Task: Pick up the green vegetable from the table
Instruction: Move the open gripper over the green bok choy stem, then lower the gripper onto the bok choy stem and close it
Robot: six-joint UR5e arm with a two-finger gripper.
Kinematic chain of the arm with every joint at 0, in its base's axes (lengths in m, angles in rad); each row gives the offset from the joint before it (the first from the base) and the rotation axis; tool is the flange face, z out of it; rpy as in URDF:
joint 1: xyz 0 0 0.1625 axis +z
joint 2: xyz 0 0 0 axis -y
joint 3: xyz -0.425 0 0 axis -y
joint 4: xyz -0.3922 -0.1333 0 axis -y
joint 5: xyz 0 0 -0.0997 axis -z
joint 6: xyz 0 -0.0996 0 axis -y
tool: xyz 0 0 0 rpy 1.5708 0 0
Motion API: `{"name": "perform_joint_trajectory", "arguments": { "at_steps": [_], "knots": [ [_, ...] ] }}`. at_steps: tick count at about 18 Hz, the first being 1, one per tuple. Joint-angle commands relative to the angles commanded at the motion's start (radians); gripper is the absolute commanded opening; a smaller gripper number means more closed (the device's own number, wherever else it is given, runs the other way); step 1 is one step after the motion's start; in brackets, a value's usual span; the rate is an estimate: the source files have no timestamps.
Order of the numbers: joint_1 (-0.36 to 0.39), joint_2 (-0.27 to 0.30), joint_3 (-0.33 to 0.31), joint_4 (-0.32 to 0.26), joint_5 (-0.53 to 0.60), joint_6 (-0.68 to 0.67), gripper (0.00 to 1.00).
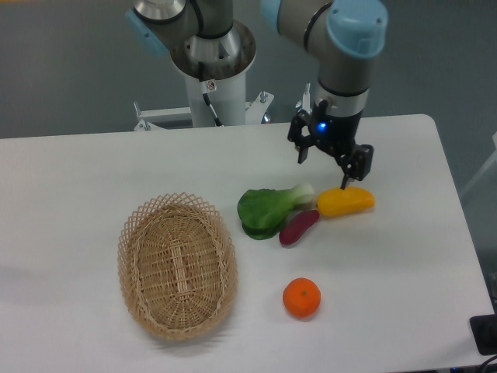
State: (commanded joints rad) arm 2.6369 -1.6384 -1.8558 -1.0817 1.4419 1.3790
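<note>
Pincer: spread wide, holding nothing; hangs above the worktop, up and to the right of the green vegetable; 1 finger just over the yellow piece's upper edge.
Green vegetable: lies flat on the worktop, leaves to the left, pale stalk to the right.
Purple piece: touching the vegetable's lower right side.
Yellow piece: just right of the stalk end.
Orange: apart, nearer the front edge.
Basket: wicker, oval, left of the vegetable.

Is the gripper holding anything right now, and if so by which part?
Nothing is held. The gripper is open above the table, and the green vegetable lies untouched.
</note>
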Motion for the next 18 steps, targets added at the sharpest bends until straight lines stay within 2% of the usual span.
{"name": "perform_joint_trajectory", "arguments": {
  "at_steps": [2, 4, 8, 11, 14, 18],
  "knots": [
    [0.0, 0.018, -0.06, 0.037, 0.003, 0.043, 1.0],
    [-0.008, 0.025, -0.103, 0.046, 0.006, 0.141, 1.0],
    [-0.008, 0.017, -0.138, 0.045, 0.05, 0.284, 1.0],
    [-0.027, -0.015, -0.149, 0.045, 0.149, 0.296, 1.0],
    [-0.04, -0.046, -0.16, 0.048, 0.193, 0.279, 1.0],
    [-0.04, -0.078, -0.167, 0.104, 0.198, 0.275, 1.0]
  ]
}}
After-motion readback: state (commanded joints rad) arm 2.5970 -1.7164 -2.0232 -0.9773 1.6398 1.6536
